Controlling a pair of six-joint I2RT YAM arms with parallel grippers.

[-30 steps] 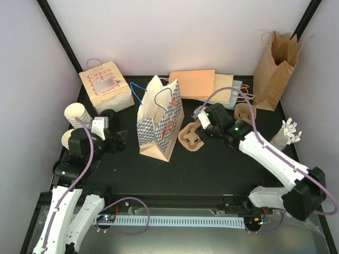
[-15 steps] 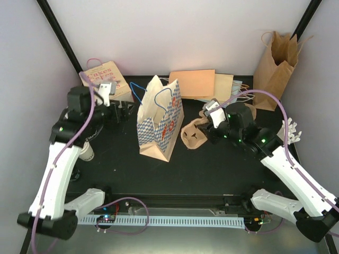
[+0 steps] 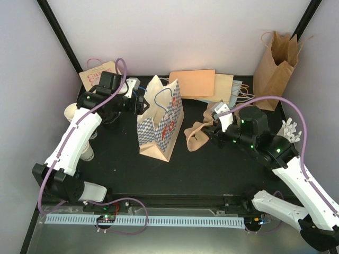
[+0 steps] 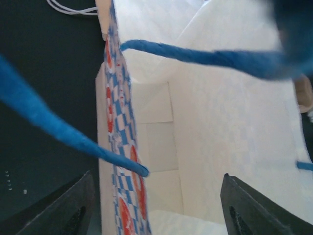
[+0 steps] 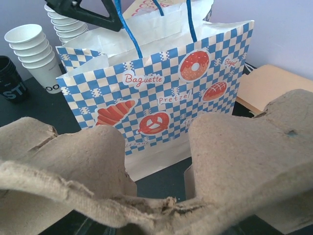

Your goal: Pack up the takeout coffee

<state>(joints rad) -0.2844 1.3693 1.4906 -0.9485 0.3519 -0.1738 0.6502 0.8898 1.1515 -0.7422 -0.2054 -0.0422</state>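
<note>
The takeout coffee shows as stacked cream paper cups (image 3: pixel 73 112) (image 5: pixel 30 45) and a stack of black lids (image 5: pixel 7 78) at the table's left. A blue-checked paper bag (image 3: pixel 159 119) (image 5: pixel 161 93) stands open in the middle. My left gripper (image 3: pixel 136 98) (image 4: pixel 156 188) hovers open at the bag's mouth, with the bag's patterned side wall (image 4: pixel 117 147) and a blue handle (image 4: pixel 58 132) between its fingers. To the bag's right, my right gripper (image 3: pixel 211 131) is shut on a brown pulp cup carrier (image 3: pixel 197 138) (image 5: pixel 234 147), held off the table and facing the bag.
A "Cakes" box (image 3: pixel 94 79) sits at the back left behind my left arm. Flat orange paper bags (image 3: pixel 193 83) lie at the back. A tall brown paper bag (image 3: pixel 275 63) stands at the back right. A white ribbed object (image 3: pixel 290 131) is near the right edge.
My left arm has swung from the cups at the left up to the bag's mouth, its jaws narrowing slightly. My right arm has lifted the cup carrier and drawn it a little rightward.
</note>
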